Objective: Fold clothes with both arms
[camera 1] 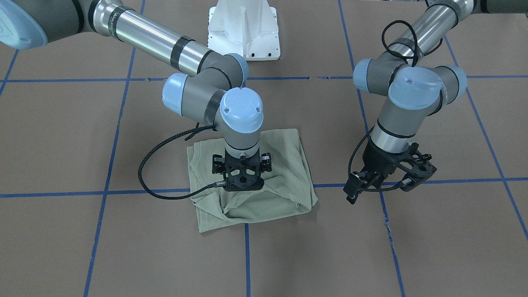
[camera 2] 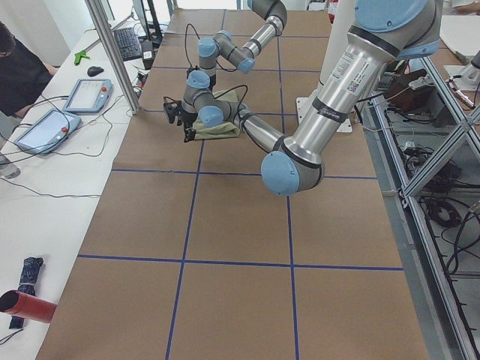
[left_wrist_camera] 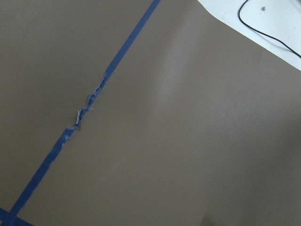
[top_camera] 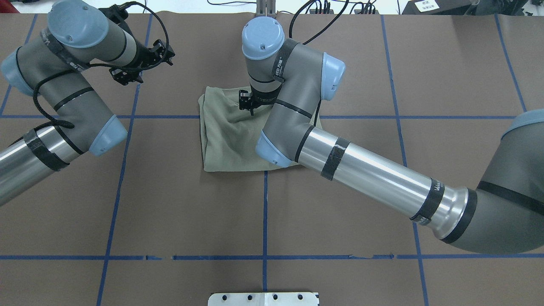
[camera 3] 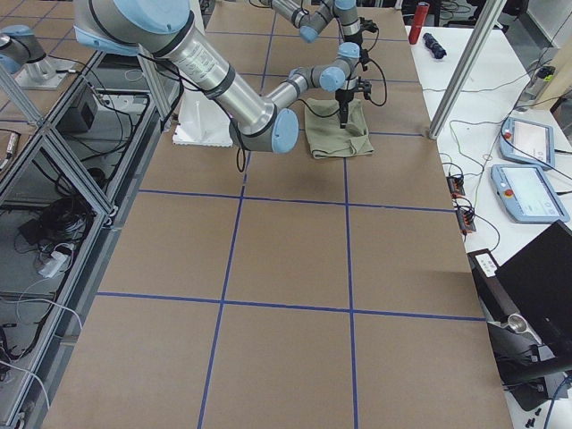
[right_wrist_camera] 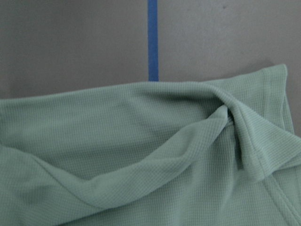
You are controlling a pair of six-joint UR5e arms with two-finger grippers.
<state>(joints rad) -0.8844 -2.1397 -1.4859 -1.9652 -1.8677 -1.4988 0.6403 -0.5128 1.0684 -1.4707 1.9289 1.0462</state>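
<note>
Two tools: right tool [camera 1: 243,185] open above shirt [camera 1: 284,165]; left tool [camera 1: 381,189] spread, empty.

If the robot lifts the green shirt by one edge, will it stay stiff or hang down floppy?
Probably floppy: the shirt already lies in soft, rumpled folds, so it would likely drape and unfold. The fine knit looks thin, so it is likely light. Pushed, it may bunch on the table rather than slide.
</note>
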